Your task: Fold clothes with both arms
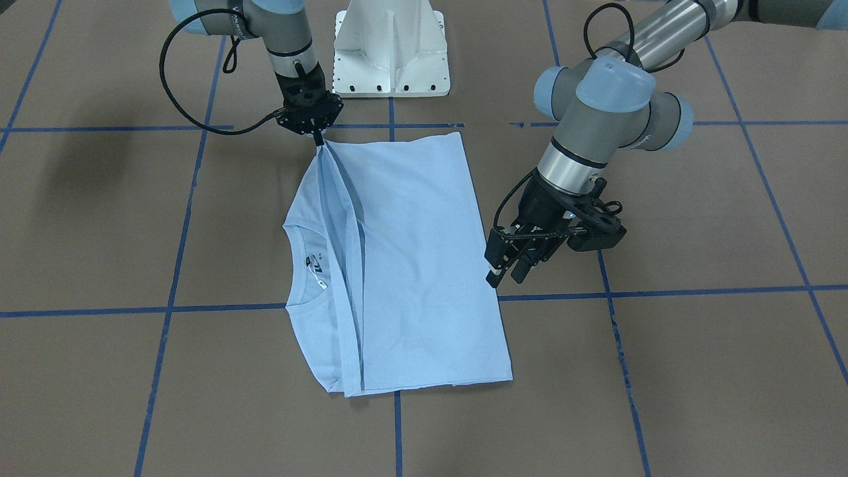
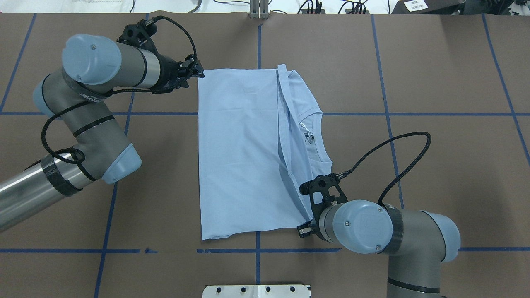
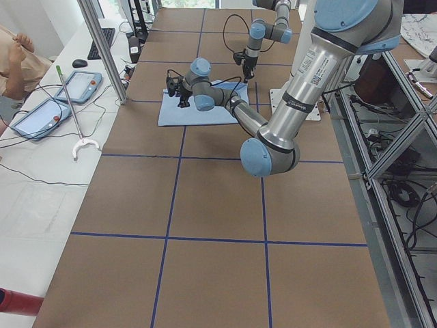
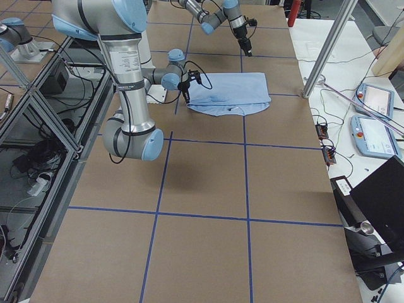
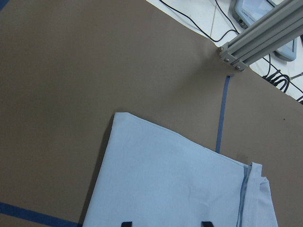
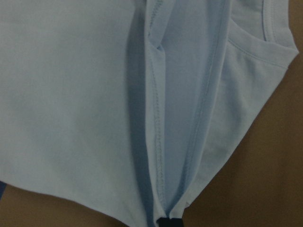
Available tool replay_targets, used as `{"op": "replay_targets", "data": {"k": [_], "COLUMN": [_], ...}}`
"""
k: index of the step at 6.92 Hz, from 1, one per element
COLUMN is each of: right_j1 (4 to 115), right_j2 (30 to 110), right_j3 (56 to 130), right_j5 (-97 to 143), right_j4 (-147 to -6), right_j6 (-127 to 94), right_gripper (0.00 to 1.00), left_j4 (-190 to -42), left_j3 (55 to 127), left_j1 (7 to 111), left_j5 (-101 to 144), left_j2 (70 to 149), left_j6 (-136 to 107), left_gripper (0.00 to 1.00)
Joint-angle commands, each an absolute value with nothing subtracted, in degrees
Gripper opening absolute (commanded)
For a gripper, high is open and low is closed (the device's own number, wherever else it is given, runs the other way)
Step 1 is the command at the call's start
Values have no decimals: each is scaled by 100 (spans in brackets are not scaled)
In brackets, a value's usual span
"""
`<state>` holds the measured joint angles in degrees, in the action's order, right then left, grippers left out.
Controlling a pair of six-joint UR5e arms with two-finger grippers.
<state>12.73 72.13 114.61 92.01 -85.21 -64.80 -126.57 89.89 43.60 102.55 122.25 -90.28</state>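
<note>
The pale blue T-shirt point(image 1: 411, 265) point(image 2: 240, 153) lies on the brown table with its lower part folded over towards the neck. The round collar and dark label point(image 1: 317, 268) still show. My right gripper point(image 1: 320, 140) point(image 6: 163, 222) is shut on the gathered fold edges at the shirt's near corner, which it holds slightly lifted. My left gripper point(image 1: 503, 277) point(image 2: 198, 73) hovers open over the shirt's far edge. In the left wrist view its fingertips point(image 5: 125, 223) frame the cloth with nothing between them.
The white pedestal base point(image 1: 391, 50) stands just behind the shirt. Blue tape lines point(image 2: 256, 250) grid the table. An aluminium post point(image 3: 102, 48) and a side bench with tablets point(image 3: 75, 85) lie beyond the far edge, with a person point(image 3: 17, 65) there.
</note>
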Motion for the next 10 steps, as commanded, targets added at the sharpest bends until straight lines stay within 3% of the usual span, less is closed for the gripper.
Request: {"op": "replay_targets", "data": {"k": [1,2,4,5,7,10], "right_j1": [1169,1160,1169,1195,1283,1537], "right_j2": [7584,7576,7515,7349,6902,6856], "right_j3": [11758,11751,11908,11779,11261,11040], "right_j5": [9237,9237,9211,9098,9027,9026], "right_j4": [-8499,-8499,-8490,-8499,-8490,-8490], "right_j6": [-6961,-7144,-7312,-7321,-7313,-7042], "right_gripper": [28,54,72,57,54,53], "left_j4": [-12674,-12674,-12674,-12665,-12656,-12656], "left_j3": [8974,8974,8982,8982,9000,8982], "left_j1": [4359,4359,4359,4359,4359,4351], "left_j5": [10248,10248,10248,10248,10248,10239], "left_j2": [12226,12226,12226,12234,12234,12226], "left_j6": [-9035,-9035,-9044,-9044,-9053,-9053], "left_gripper": [58,58,58,58,58,58]}}
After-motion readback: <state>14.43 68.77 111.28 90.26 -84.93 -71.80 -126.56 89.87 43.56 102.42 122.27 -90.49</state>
